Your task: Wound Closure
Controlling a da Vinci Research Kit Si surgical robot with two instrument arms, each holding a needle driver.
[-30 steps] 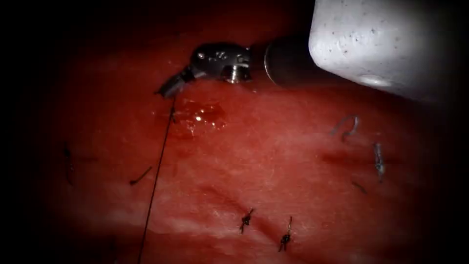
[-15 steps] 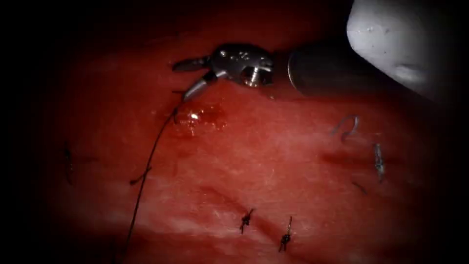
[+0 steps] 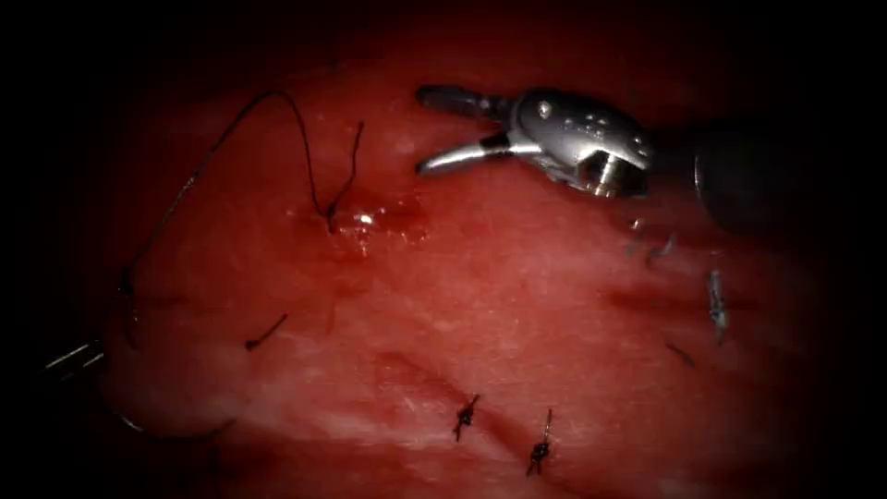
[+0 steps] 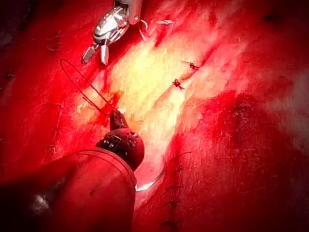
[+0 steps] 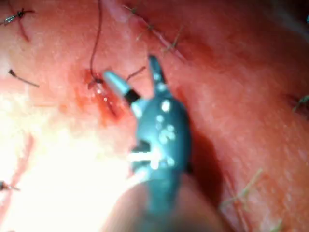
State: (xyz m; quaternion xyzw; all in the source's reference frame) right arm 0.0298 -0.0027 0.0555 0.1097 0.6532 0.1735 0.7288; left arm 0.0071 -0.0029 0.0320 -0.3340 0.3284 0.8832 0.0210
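My right tool (image 3: 425,129) has its jaws spread wide and pinches nothing. A second ago they were closed on the thread (image 3: 305,139), which ran taut. Now I have let go and drawn back toward my own side, and the thread lies slack. It rises from its exit point (image 3: 328,220) just beyond my tips, arches away from me and falls off toward my left tool's side. A short free end (image 3: 354,152) stands up between that exit and my tips. Red fluid (image 3: 370,222) pools on the tissue (image 3: 517,305) just under my lower jaw.

In its own wrist view my left tool (image 4: 113,117) points at that same exit. I cannot tell what it holds. A thin bright curve (image 4: 152,181) on the tissue beside its wrist may be the needle, but I cannot be sure, and I see no needle in the tissue near my tips.

To do this release well, I judge I should keep the jaws fully apart and clear of the loop, so that neither blade snags it. I should also stay off the wet patch, since a slack strand can easily catch there.
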